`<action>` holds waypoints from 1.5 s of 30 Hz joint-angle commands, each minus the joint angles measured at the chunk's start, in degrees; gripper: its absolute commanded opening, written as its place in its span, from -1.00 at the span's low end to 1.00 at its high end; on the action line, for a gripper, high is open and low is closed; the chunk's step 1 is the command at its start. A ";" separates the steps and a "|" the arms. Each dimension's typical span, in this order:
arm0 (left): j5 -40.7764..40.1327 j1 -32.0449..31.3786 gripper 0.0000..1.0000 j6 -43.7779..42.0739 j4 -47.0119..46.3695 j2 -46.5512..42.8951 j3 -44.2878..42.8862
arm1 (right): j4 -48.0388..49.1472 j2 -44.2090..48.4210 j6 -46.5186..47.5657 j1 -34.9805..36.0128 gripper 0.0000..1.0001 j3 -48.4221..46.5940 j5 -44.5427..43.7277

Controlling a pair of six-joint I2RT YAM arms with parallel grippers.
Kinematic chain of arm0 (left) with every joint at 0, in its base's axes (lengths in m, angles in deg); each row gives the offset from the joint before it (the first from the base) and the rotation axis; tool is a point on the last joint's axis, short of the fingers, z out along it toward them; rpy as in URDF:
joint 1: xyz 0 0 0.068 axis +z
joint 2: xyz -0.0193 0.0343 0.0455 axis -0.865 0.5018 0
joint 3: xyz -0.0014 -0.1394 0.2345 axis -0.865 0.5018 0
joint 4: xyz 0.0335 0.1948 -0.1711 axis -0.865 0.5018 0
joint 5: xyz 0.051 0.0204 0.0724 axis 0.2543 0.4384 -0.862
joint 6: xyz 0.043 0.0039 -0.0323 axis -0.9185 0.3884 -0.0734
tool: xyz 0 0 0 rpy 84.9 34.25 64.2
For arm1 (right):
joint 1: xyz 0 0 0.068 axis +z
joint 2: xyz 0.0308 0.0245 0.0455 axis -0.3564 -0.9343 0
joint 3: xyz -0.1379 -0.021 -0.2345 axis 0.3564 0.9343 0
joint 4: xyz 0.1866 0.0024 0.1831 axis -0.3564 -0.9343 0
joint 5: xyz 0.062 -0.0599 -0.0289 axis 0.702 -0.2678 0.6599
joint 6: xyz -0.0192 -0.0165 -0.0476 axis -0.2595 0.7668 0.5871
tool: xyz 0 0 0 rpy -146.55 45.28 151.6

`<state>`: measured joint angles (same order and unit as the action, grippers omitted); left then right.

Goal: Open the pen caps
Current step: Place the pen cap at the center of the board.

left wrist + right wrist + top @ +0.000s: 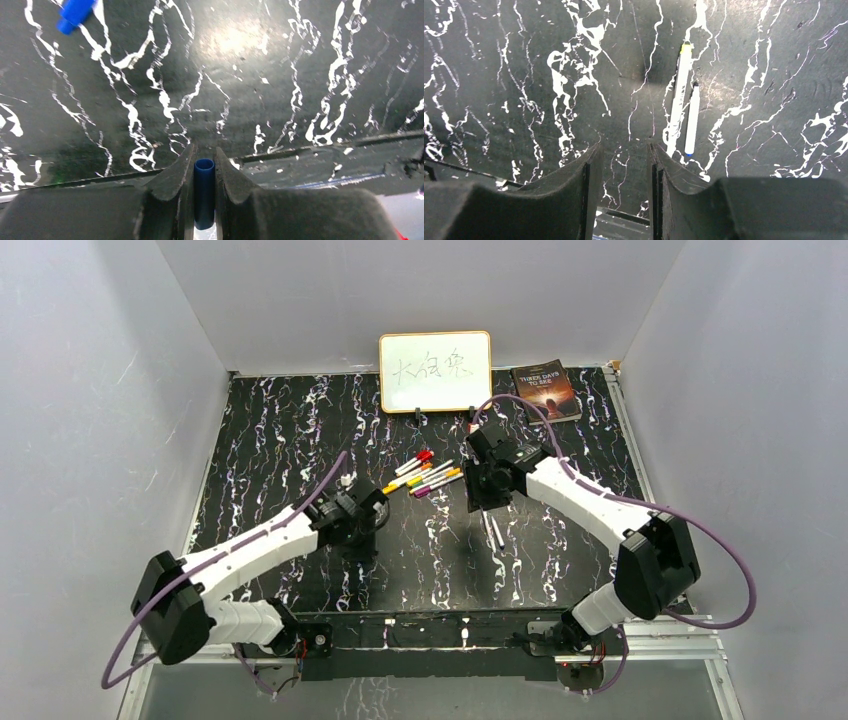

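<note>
Plastic blue cap (204,192), likely light and stiff, is sitting pinched across its sides by left gripper (204,152); right gripper (624,150) is hanging part-open, empty.

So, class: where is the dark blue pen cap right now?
In the left wrist view, bottom centre, the dark blue cap sits clamped between the fingers of the left gripper.

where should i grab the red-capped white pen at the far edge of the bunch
The red-capped white pen lies flat on the black marbled table, outermost in the bunch. Probably come straight down and pinch across the white barrel mid-length, one finger on its free far side, leaving the red cap clear for pulling.
</note>
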<state>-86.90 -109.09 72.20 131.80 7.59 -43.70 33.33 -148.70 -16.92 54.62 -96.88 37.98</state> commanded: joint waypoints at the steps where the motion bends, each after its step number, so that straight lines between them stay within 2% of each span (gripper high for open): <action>1: 0.37 5.53 -0.90 -9.60 3.54 3.94 -3.38 | -0.91 3.45 -1.05 0.07 -0.30 -2.61 1.97; 15: 0.93 15.64 -0.90 -16.87 -2.31 17.22 -4.37 | -0.79 5.20 -1.89 0.19 -0.30 -1.53 3.94; 20: 1.04 22.31 -0.93 -21.61 -5.66 22.78 -5.58 | -0.02 5.21 -1.63 0.36 -0.30 0.04 3.96; 24: 0.40 25.03 -0.92 -23.58 -6.21 25.95 -6.39 | -0.18 5.11 -1.26 0.45 -0.29 -0.47 3.97; 30: 0.68 25.17 -0.71 -23.45 -4.79 25.01 -6.91 | 0.33 5.45 -1.37 0.45 -0.29 0.70 4.49; 33: 0.32 25.13 -0.66 -23.19 -4.11 24.46 -7.04 | 0.47 5.47 -1.44 0.45 -0.29 0.99 4.62; 39: 0.06 25.14 -0.39 -23.10 -2.58 23.57 -7.61 | 0.80 5.64 -1.63 0.45 -0.28 1.19 5.20; 45: 0.01 25.13 -0.37 -22.84 -1.79 22.19 -7.92 | 0.96 5.90 -1.71 0.54 -0.28 1.54 5.38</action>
<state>-85.96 -84.35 49.49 127.58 32.62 -49.69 32.15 -145.45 -18.65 54.73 -95.63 43.10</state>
